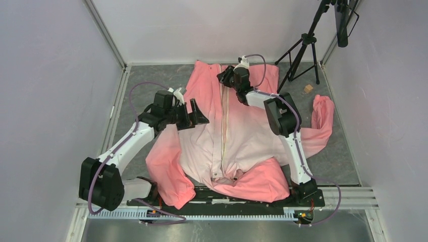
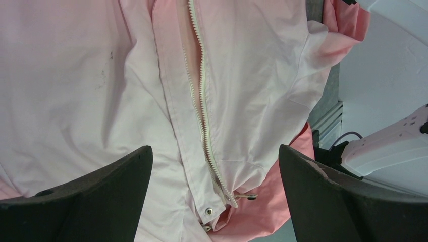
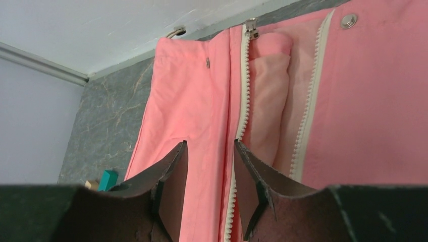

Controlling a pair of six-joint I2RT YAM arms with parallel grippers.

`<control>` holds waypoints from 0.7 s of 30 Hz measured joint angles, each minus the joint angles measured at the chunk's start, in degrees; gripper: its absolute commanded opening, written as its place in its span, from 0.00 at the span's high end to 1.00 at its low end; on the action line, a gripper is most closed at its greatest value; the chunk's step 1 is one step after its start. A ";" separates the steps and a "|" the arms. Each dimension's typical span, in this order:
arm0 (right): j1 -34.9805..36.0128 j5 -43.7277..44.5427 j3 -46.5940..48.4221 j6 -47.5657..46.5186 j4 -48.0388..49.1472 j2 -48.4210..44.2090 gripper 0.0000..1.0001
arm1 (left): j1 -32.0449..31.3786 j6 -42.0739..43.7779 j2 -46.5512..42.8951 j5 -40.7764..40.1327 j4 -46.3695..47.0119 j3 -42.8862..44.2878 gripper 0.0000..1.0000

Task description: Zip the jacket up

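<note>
While the jacket (image 1: 247,136) lies spread front-up across the middle of the grey table (image 1: 151,83), its hem points to 12 o'clock and its collar sits at 6 o'clock, against the arm bases. Its cream zipper strip (image 1: 224,126) runs down the front from collar to hem. In the right wrist view the two rows of teeth lie apart near the hem, with pale lining between them and a metal slider (image 3: 251,27) at the top of one row. One sleeve is bunched out at 3 o'clock and the other is folded down toward 7 o'clock. The left gripper (image 1: 194,115) hangs over the jacket's 9 o'clock side with its jaws wide apart and nothing between them. The right gripper (image 1: 225,76) is at 12 o'clock over the hem end, its jaws a narrow gap apart, straddling the pink fabric beside the teeth without gripping it. A black tripod (image 1: 303,50) stands at 1 o'clock, and a small wooden block (image 1: 308,88) lies near its feet.
</note>
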 measured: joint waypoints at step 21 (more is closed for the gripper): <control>-0.61 -1.07 6.49 0.70 -1.55 6.19 0.65 | 0.00 0.04 2.75 -0.17 0.00 0.76 0.00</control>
